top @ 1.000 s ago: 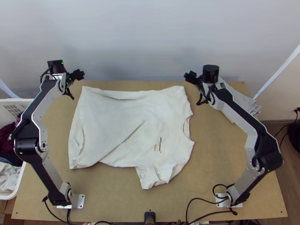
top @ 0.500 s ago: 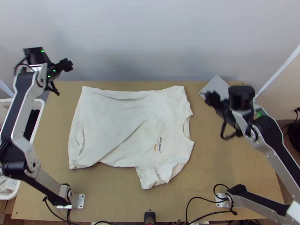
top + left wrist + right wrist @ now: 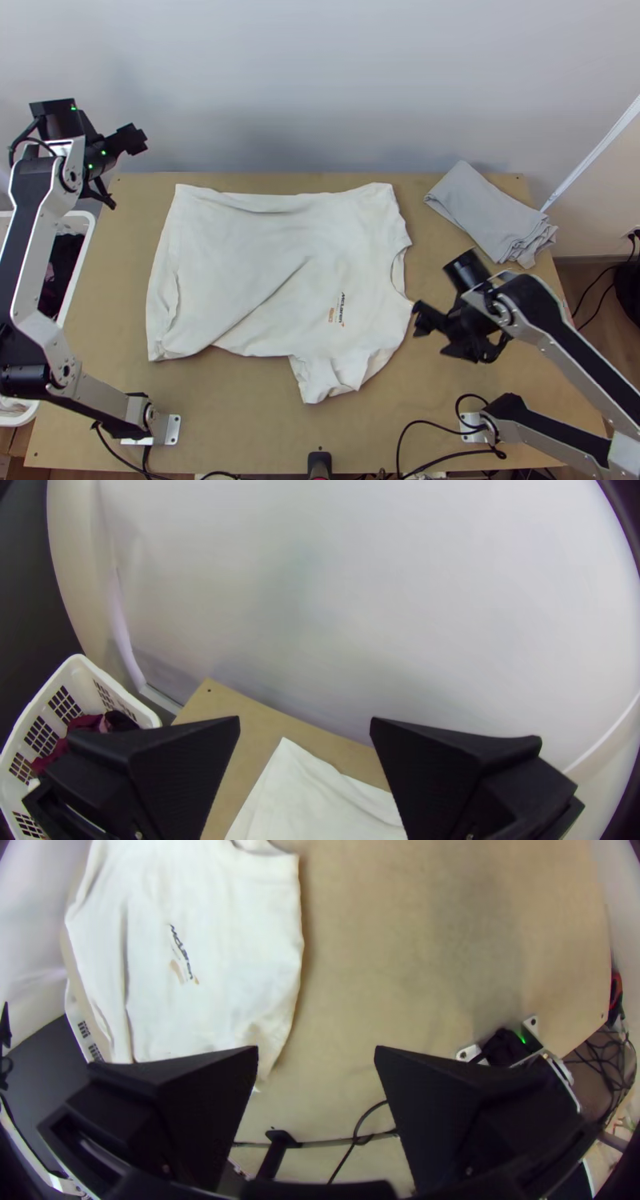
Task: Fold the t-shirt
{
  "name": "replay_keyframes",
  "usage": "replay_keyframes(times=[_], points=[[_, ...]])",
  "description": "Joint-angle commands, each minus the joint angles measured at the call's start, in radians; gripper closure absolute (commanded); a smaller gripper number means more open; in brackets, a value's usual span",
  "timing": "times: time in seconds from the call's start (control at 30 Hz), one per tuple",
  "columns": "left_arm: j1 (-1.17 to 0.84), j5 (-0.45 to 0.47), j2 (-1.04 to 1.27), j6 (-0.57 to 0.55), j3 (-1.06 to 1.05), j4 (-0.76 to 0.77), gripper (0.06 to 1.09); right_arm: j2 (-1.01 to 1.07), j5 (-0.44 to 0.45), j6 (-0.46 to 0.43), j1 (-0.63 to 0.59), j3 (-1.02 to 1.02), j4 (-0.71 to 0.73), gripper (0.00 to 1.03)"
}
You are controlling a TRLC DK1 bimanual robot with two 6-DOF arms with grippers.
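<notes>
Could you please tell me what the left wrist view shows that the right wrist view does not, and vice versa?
Left wrist view alone: dark red cloth.
Right wrist view alone: the print on the white t-shirt, and a black cable.
Both: part of the t-shirt, the wooden table, and each view's own gripper, open.

T-shirt (image 3: pixel 264 256) white, basket (image 3: pixel 79 665) white, table (image 3: pixel 232 424) tan.
</notes>
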Motion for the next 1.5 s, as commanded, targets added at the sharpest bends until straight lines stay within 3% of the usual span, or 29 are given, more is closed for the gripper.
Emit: replay_keyframes(times=[0.0,0.4,0.93,1.03,1.47], points=[[0.001,-0.001,-0.072,0.008,-0.032,0.001,0.14,0.053,-0.038,0.025,0.082,-0.051,0.014,0.23],[0.004,-0.036,-0.112,0.010,-0.069,-0.003,0.14,0.301,-0.103,0.010,0.225,-0.011,0.152,0.25],[0.007,-0.057,-0.138,0.007,-0.117,0.009,0.14,0.424,-0.101,-0.025,0.251,0.015,0.306,0.25],[0.006,-0.060,-0.136,0.005,-0.118,0.009,0.14,0.444,-0.086,-0.031,0.251,0.015,0.336,0.35],[0.012,-0.062,-0.130,0.011,-0.124,0.015,0.14,0.517,-0.070,-0.077,0.248,0.003,0.367,0.36]])
